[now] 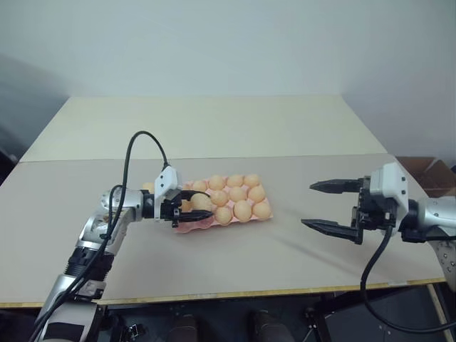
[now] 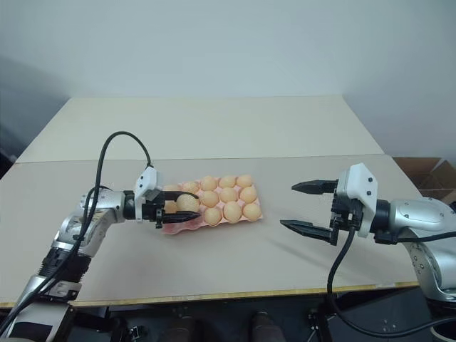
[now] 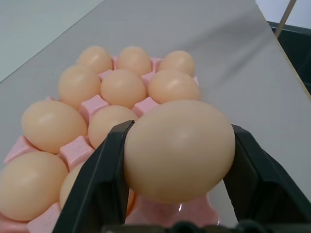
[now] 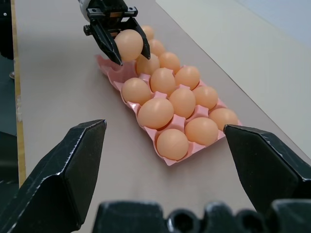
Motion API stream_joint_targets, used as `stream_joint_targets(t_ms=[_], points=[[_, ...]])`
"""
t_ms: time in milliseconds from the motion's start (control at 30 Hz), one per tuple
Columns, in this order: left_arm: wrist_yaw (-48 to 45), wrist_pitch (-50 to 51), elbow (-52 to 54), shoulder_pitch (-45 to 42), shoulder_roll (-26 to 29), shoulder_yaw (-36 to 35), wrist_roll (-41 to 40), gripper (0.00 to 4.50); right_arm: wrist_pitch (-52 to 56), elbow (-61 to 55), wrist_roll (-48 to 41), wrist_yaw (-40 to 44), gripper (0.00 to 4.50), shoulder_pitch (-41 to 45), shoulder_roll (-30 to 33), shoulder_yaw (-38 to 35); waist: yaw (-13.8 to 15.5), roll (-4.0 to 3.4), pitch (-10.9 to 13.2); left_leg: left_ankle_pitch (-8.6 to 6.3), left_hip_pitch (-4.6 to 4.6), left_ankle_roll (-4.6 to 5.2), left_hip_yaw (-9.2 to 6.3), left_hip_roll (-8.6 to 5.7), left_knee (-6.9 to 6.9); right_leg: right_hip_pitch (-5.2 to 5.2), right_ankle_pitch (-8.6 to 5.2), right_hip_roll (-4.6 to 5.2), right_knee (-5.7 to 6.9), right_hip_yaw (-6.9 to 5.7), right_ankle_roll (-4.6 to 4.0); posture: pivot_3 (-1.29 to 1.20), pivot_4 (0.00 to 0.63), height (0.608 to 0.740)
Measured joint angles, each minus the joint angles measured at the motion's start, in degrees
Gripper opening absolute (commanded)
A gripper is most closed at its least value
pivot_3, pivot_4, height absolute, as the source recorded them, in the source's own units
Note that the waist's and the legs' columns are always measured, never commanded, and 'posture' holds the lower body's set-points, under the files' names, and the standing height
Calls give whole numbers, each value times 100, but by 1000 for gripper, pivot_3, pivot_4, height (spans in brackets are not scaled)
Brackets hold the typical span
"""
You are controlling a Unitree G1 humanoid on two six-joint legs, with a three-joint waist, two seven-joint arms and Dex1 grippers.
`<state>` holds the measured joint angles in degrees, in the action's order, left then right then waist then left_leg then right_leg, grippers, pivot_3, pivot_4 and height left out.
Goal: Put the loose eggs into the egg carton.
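Pink moulded egg carton [image 1: 187,227]: lies flat on the worktop, a little left of centre, long side running left to right; lidless, with three rows of cups.
Eggs in carton [image 1: 238,194]: pale orange-tan, seated in most of the cups from the right end across; the left end shows bare pink cups.
Held egg [image 3: 179,150]: pale orange-tan, smooth, clamped by its sides between the two black fingers of the left gripper; it sits over the left end of the carton, just above the bare cups.
Left gripper [image 1: 191,205]: jaws clamped on the held egg; reaches in from the left and points to the right, roughly level.
Loose egg [image 1: 147,187]: partly hidden behind the left wrist, on the worktop just left of the carton's far corner.
Right gripper [image 1: 333,206]: jaws wide apart, holding nothing; hangs above the worktop well to the right of the carton, pointing left toward it.
Worktop [image 1: 285,256]: grey-beige sheet surface with a pale edge along the near side; a second lighter panel [image 1: 214,125] adjoins it on the far side.
Cardboard box [image 1: 427,174]: brown, open, beyond the worktop's right edge.
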<state>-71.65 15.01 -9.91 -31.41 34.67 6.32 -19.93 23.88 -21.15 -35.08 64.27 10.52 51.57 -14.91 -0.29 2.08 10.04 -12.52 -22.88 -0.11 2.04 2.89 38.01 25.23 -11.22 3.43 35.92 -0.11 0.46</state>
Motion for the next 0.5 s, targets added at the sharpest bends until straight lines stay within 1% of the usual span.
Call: stream_joint_targets(t_ms=[67, 133, 333, 433, 500], points=[[-63, 32, 0, 0, 44, 3, -1, 3995, 0, -51, -2, -51, 4500, -39, -12, -11, 0, 0, 0, 0, 1, 0, 1, -2, 2, -1, 1, 1, 0, 3, 2, 0, 150, 740], [-99, 125, 1, 0, 85, -1, -22, 4479, 0, -82, -3, -75, 4500, -50, -12, -21, 3, 0, 0, 0, 2, 0, 1, -2, 5, -2, 2, 1, 0, 4, 3, 0, 150, 740], [-94, 67, 66, 22, 270, -231, -58, 4479, -10, -57, -1, -93, 4500, -3, -48, -12, 1, 0, 0, 0, 2, 0, 1, -2, 6, -1, 3, 1, 1, 4, 4, 0, 150, 740], [-81, 179, 250, 156, 495, -637, -282, 4479, -43, 8, 3, -89, 4500, 63, -58, 7, -30, 1, 1, 0, 1, 0, 0, 0, 5, 1, 3, 1, 0, 4, 5, 0, 150, 740], [-32, 212, 437, 443, 704, -1088, -504, 4479, -77, 77, 4, -66, 4500, 131, -69, 55, -66, 1, 1, 0, 2, 0, 2, 1, 4, 3, 3, 1, 0, 8, 5, 0, 150, 740]])
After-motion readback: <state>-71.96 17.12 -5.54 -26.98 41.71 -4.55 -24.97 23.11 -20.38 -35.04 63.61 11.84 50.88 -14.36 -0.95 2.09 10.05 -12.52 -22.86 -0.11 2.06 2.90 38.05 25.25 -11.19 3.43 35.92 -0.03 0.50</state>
